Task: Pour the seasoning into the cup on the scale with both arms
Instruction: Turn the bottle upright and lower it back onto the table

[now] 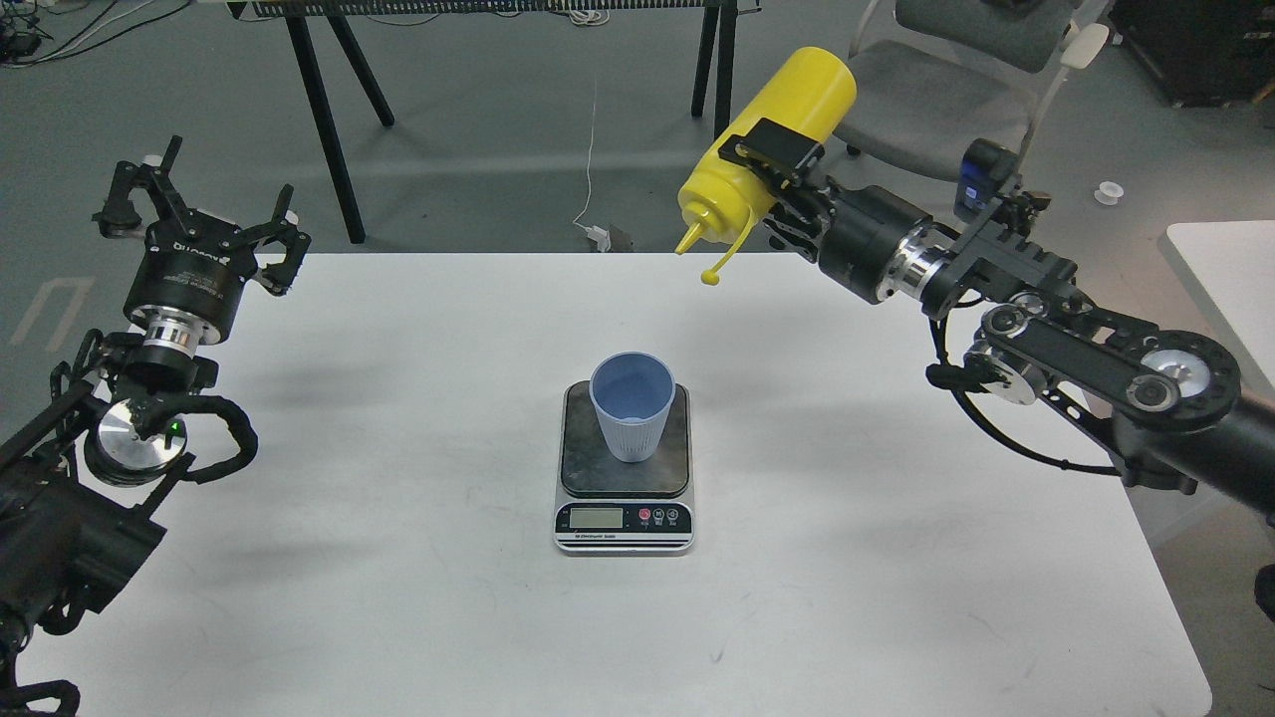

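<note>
The light blue ribbed cup (632, 418) stands upright on the dark platform of the small scale (625, 518) at the table's middle. My right gripper (772, 159) is shut on the yellow seasoning bottle (767, 139), held tilted high above the table's back edge, to the right of the cup, nozzle pointing down-left. Its small cap hangs on the tether below the nozzle. My left gripper (199, 209) is open and empty over the table's far left corner.
The white table (398, 558) carries only the scale and cup. A grey chair (926, 110) and black stand legs (329, 119) are behind the table. A second white table edge (1225, 269) shows at the right.
</note>
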`<state>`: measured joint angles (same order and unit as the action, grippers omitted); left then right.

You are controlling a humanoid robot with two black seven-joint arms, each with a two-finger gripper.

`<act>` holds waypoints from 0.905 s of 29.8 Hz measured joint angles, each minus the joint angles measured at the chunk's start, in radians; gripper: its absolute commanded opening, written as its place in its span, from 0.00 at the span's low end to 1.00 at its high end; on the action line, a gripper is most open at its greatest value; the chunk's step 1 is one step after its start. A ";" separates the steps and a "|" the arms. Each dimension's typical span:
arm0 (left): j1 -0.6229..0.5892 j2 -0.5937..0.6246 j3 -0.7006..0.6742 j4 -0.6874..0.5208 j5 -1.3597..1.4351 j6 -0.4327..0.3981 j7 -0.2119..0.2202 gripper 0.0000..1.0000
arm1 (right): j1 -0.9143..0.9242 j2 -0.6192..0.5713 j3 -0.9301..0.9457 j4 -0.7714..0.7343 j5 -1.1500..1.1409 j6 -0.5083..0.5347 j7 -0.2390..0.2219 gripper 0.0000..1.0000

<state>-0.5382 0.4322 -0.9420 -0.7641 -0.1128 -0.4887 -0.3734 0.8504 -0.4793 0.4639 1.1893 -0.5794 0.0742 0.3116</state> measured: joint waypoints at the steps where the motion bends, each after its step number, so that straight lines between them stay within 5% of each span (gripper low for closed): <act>1: -0.001 -0.003 0.000 0.000 0.001 0.000 0.000 0.99 | -0.041 -0.007 0.043 0.011 0.040 0.016 0.007 0.37; 8: -0.001 -0.009 0.000 -0.001 0.004 0.000 0.001 0.99 | -0.327 0.022 0.305 0.028 0.298 0.209 0.007 0.37; 14: 0.004 -0.009 0.002 -0.001 0.011 0.000 0.001 0.99 | -0.453 0.066 0.346 0.015 0.596 0.385 0.003 0.38; 27: 0.006 -0.013 0.002 -0.026 0.102 0.000 -0.001 0.99 | -0.632 0.210 0.428 0.022 0.865 0.415 0.009 0.40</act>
<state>-0.5324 0.4188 -0.9401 -0.7901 -0.0112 -0.4887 -0.3739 0.2189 -0.2690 0.8914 1.2117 0.2851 0.4887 0.3205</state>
